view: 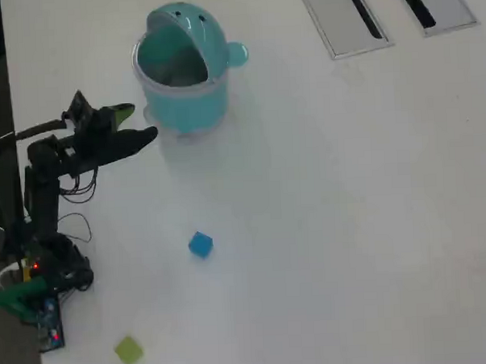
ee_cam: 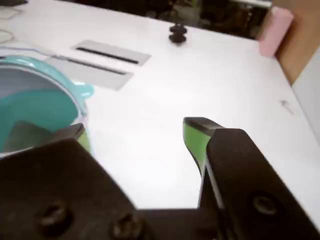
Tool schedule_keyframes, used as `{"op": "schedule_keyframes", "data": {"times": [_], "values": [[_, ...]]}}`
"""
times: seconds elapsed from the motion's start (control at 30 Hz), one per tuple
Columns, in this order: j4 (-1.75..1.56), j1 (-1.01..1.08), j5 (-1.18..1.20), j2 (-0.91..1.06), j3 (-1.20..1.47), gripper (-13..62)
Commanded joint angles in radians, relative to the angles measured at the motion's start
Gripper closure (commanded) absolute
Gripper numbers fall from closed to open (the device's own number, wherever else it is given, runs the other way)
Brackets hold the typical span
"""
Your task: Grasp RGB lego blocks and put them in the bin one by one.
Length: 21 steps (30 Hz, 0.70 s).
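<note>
Currently, two of the three small cubes are seen lying loose on the white table (view: 334, 226) in the overhead view: the small blue plastic cube (view: 200, 244) near the middle of the work area, and the small yellow-green plastic cube (view: 128, 349) well apart from it, toward the lower left corner beside the arm's base. No red cube is visible in either view; it is judged likely to be inside the bin already, though the interior is too dim to confirm this.

The round light-teal plastic bin (view: 182, 80) with its domed swing lid is stood upright near the top of the overhead view, its mouth open toward the camera. The black gripper with green-padded tips (view: 136, 125) is held just beside the bin's lower left wall. In the wrist view the jaws are spread apart with bare table between them — nothing is gripped.

Roughly one third of the task is therefore judged complete at most; the blue and yellow-green cubes remain to be picked up and dropped in — one at a time.
</note>
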Motion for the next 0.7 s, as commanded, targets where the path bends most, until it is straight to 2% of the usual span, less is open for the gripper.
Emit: {"op": "schedule_keyframes", "data": {"times": [0.0,0.3,0.67], "values": [[-0.098,0.018,0.015,0.055,0.02,15.0],[-0.241,0.189,0.04,0.123,0.255,14.8],[-0.836,0.454,0.029,0.229,0.865,14.8]]}}
